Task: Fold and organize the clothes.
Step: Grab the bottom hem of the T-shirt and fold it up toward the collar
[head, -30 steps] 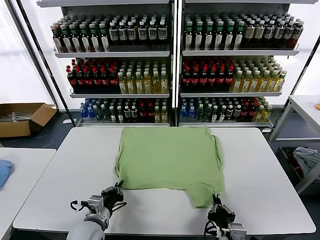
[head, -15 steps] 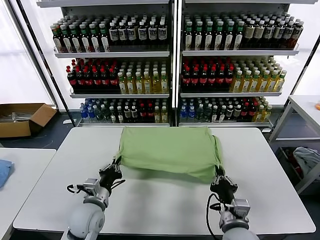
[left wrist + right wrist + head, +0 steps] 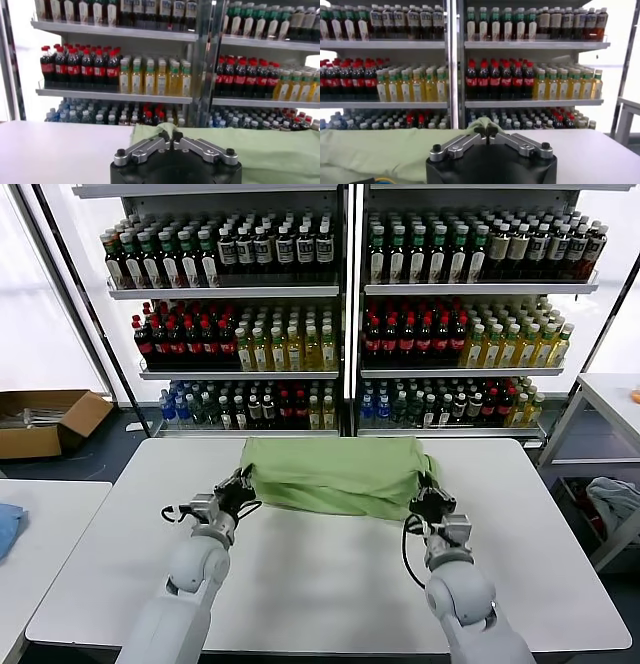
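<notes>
A light green shirt (image 3: 335, 474) lies across the far half of the white table (image 3: 330, 584), doubled over on itself so that its near edge is raised off the surface and hangs between the two grippers. The left gripper (image 3: 240, 489) is at the shirt's near left corner; in the left wrist view its fingertips (image 3: 163, 136) are pressed together on the edge of the green fabric (image 3: 260, 150). The right gripper (image 3: 428, 502) is at the near right corner, where a bunched fold of cloth droops beside it — in the right wrist view its fingertips (image 3: 479, 133) are likewise closed on a pinch of the shirt (image 3: 380, 150). Only plain green cloth shows; any collar, buttons or print are out of sight. Behind the table stand shelves of bottles (image 3: 340, 314). A cardboard box (image 3: 45, 422) sits on the floor at the left, and a blue cloth (image 3: 8, 526) lies on the neighbouring table at the left edge.
</notes>
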Available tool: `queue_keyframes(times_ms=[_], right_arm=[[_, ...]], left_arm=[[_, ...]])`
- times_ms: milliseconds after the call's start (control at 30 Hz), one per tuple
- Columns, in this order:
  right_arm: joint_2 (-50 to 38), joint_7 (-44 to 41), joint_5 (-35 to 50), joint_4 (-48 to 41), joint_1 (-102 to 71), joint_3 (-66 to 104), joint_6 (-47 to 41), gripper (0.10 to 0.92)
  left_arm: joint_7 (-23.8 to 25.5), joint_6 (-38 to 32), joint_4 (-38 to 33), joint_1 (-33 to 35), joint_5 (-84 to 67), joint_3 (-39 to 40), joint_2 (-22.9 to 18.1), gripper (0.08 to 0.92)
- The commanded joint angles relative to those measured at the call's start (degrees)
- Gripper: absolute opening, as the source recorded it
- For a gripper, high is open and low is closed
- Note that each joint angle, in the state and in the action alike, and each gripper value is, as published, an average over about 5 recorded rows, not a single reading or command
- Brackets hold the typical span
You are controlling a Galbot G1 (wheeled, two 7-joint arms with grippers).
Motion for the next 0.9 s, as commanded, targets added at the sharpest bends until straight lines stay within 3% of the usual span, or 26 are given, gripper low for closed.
queue_keyframes(times_ms=[33, 233, 400, 667, 900], right_arm=[[-0.17, -1.1, 0.69, -12.58, 10.19, -2.1, -0.49, 0.108], [-0.08, -1.86, 1.14, -15.77, 12.22, -4.31, -2.85, 0.124], [1.33, -1.76, 3.98, -16.56, 12.97, -3.49, -4.63, 0.251], [4.61, 4.41, 15.22, -10.71, 10.81, -1.41, -2.46, 0.476], [4.79, 9.4, 13.96, -1.13, 7.68, -0.76, -3.1, 0.684]], left_arm=[[-0.4, 0.73, 14.74, -10.9, -0.63, 2.43, -0.8, 0.087], [-0.58, 2.89, 15.92, -11.25, 0.79, 2.92, -1.14, 0.087], [-0.98, 4.06, 14.21, -10.53, 0.91, 2.42, -1.28, 0.104], [-4.29, 6.82, 7.97, -8.55, 1.22, 1.21, -0.9, 0.318], [-5.44, 9.51, 1.58, -5.43, 1.36, 0.88, -0.18, 0.517]])
